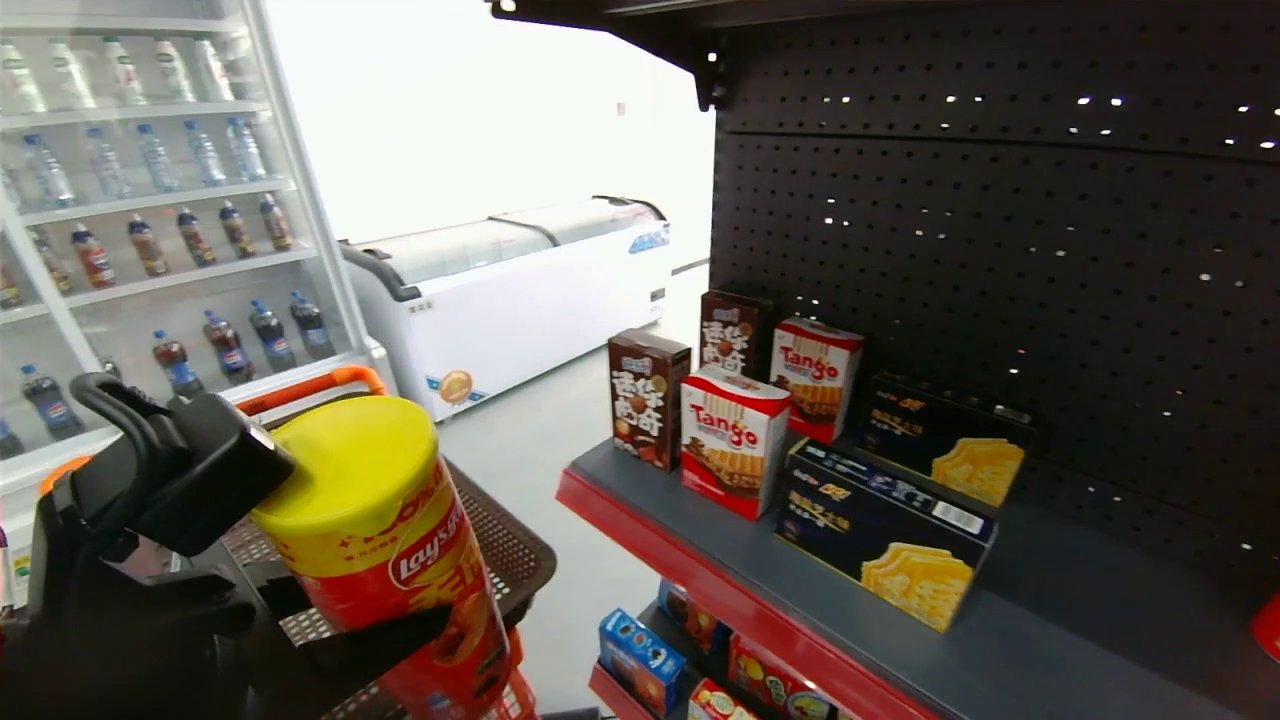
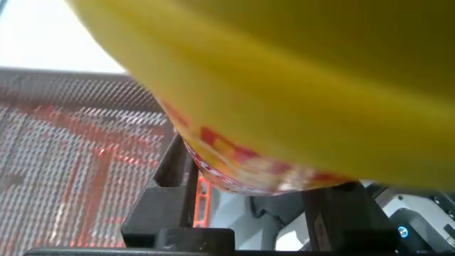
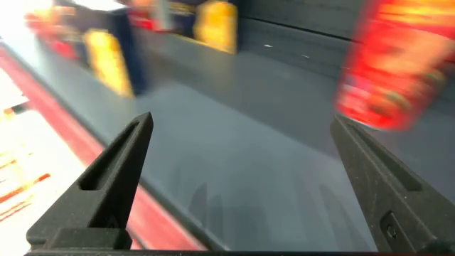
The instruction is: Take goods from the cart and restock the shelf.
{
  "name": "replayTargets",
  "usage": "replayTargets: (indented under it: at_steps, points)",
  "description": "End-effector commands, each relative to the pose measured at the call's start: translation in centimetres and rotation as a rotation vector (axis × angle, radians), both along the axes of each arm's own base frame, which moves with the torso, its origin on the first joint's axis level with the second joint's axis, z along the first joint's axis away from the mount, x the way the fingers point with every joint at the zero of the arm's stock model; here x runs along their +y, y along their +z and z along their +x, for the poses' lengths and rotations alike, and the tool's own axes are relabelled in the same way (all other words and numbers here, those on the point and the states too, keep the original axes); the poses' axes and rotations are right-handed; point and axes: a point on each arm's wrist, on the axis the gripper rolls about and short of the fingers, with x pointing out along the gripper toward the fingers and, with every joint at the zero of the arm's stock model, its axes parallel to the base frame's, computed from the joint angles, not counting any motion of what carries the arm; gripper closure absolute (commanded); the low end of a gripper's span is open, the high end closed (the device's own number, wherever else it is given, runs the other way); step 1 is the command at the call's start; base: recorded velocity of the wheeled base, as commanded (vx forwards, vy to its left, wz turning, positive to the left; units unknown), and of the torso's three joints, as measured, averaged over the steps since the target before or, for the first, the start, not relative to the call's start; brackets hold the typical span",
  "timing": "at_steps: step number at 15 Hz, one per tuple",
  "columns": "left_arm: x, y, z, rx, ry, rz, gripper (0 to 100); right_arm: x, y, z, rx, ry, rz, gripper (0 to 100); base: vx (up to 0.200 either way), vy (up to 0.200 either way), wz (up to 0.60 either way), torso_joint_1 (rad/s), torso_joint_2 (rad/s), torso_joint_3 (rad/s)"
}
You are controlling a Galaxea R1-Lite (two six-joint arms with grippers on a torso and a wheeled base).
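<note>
Standing left of the shelf [image 1: 1050, 640], the cart [image 1: 510, 550] is below the chips can [image 1: 390, 530]. The raised left gripper [image 1: 305, 550] clamps this tilted can, yellow lid up, left of the shelf. The right gripper [image 3: 242, 128] hangs over the shelf board, jaws spread wide.

The left arm [image 1: 190, 480] is matte black throughout. A blocky, round-cornered housing sits just behind its jaws, and a thick black cable [image 1: 105, 392] loops out of it. The left jaws are flat, angular black plastic, one with a square step cut into its edge. The right jaws are black wedges tapering to blunt tips. One carries a rectangular recess, the other what may be a small screw [image 3: 389, 229] near its base.
</note>
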Motion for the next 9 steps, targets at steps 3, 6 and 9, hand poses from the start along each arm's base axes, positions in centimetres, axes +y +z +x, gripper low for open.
replayTargets:
  at_steps: [3,6,9]
  points:
    - [-0.09,0.34,0.11,-0.009,0.000,-0.007,100,0.00,0.00,0.01,0.001,0.001,0.000,0,0.000,0.000,-0.60,0.006,0.00,0.001]
    - [-0.10,0.42,0.13,-0.011,0.000,-0.009,100,0.00,0.01,0.01,0.000,0.001,0.000,0,0.000,0.000,-0.60,0.005,0.00,0.004]
    - [-0.11,0.47,0.13,-0.013,-0.002,-0.010,100,0.00,0.00,0.01,0.001,-0.001,0.001,0,0.000,0.000,-0.60,0.001,0.00,0.002]
